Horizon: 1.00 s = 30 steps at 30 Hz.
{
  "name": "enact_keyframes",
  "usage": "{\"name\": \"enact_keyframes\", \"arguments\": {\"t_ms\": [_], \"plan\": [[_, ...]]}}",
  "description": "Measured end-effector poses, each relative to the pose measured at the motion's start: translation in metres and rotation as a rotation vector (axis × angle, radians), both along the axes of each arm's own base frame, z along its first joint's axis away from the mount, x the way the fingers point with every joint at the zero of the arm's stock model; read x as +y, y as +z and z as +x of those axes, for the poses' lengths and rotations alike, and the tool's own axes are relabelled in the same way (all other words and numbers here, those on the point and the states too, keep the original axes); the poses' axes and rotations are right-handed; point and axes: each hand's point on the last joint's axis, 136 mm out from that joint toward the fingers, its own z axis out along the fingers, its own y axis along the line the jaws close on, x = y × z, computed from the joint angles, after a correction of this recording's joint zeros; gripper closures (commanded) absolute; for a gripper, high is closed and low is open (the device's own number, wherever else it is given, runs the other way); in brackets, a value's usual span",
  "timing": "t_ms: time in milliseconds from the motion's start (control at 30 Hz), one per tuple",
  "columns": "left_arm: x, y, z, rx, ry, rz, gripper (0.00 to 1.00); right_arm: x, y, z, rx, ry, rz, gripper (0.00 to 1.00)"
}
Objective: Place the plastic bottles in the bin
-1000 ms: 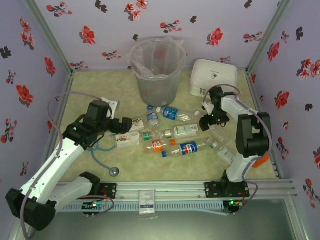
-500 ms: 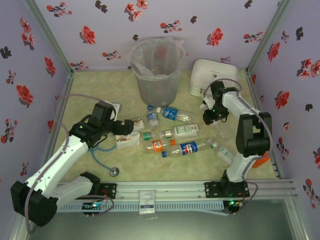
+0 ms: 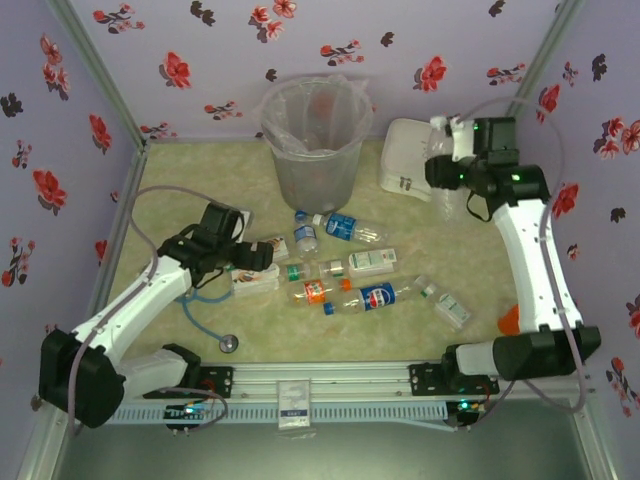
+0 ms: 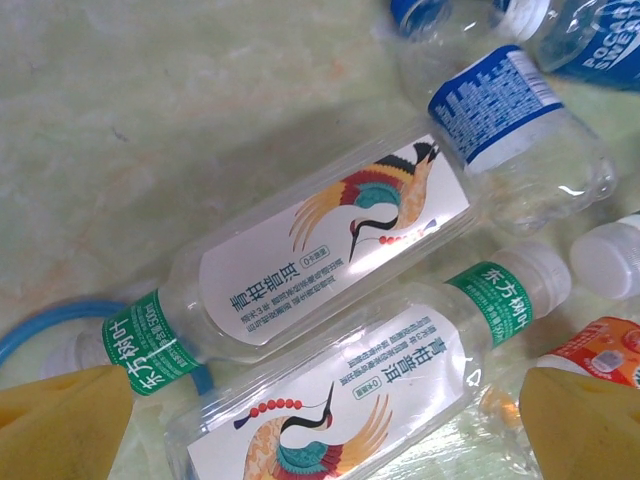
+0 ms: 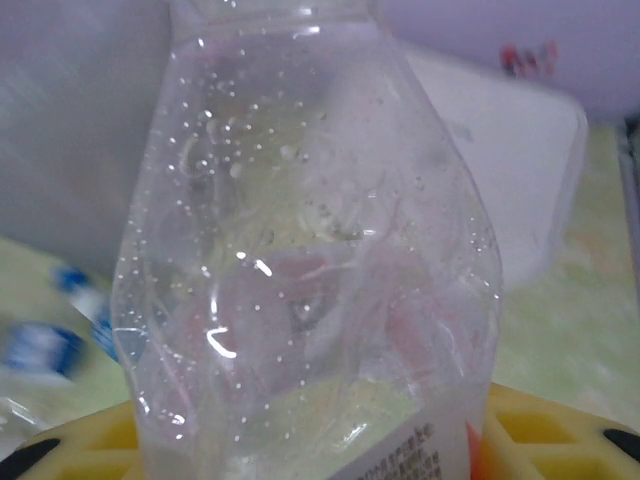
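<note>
Several plastic bottles lie in the middle of the table, among them a blue-labelled one [image 3: 341,226], a Pepsi one [image 3: 377,297] and an orange-labelled one [image 3: 315,291]. My left gripper [image 3: 262,256] hangs open just over two crane-labelled bottles [image 4: 330,235] [image 4: 350,400], with its yellow fingertips [image 4: 60,420] on either side of the nearer one [image 3: 255,277]. The right gripper [image 3: 448,188] is raised at the back right, in front of the white case, and is shut on a clear bottle [image 5: 300,250] [image 3: 452,204]. The bin [image 3: 312,140] stands at the back centre.
A white latched case [image 3: 408,152] sits right of the bin. A blue-tubed stethoscope [image 3: 230,343] lies under my left arm, its tube [image 4: 40,320] beside the crane bottles. One more bottle [image 3: 452,308] lies at the front right. Flowered walls close in three sides.
The right gripper closed on a clear bottle and lifted it off the table, up and back toward the white case. The left gripper crept right toward the crane bottles, still open.
</note>
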Motion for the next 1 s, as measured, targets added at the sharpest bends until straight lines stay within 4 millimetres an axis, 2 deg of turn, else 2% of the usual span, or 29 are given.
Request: {"name": "enact_keyframes", "arguments": {"t_ms": [100, 233, 367, 467, 567, 767, 833, 900, 1000], "plan": [[0.0, -0.006, 0.001, 0.018, -0.002, 0.012, 0.0, 0.027, 0.054, 0.007, -0.135, 0.05, 0.178, 0.57], [-0.001, -0.011, 0.002, 0.03, 0.0, 0.021, 0.0, 0.079, 0.105, 0.018, -0.241, 0.17, 0.3, 0.59], [-0.001, -0.011, 0.002, 0.026, 0.0, 0.023, 0.0, 0.128, 0.13, 0.032, -0.29, 0.276, 0.363, 0.6], [-0.001, -0.01, 0.002, 0.024, -0.001, 0.022, 0.0, 0.151, 0.137, 0.05, -0.307, 0.308, 0.385, 0.61], [-0.001, -0.008, 0.001, 0.017, -0.002, 0.019, 0.0, 0.167, 0.136, 0.075, -0.313, 0.321, 0.388, 0.61], [-0.001, -0.005, -0.001, 0.008, -0.008, 0.019, 0.0, 0.195, 0.11, 0.136, -0.292, 0.313, 0.375, 0.61], [-0.003, -0.004, -0.003, 0.008, -0.015, 0.019, 0.0, 0.204, 0.097, 0.156, -0.282, 0.307, 0.363, 0.61], [-0.004, -0.003, -0.006, 0.007, -0.023, 0.018, 0.0, 0.209, 0.073, 0.174, -0.249, 0.299, 0.342, 0.61], [-0.005, 0.0, -0.007, -0.002, -0.028, 0.013, 0.0, 0.215, 0.033, 0.186, -0.17, 0.288, 0.308, 0.59]]}}
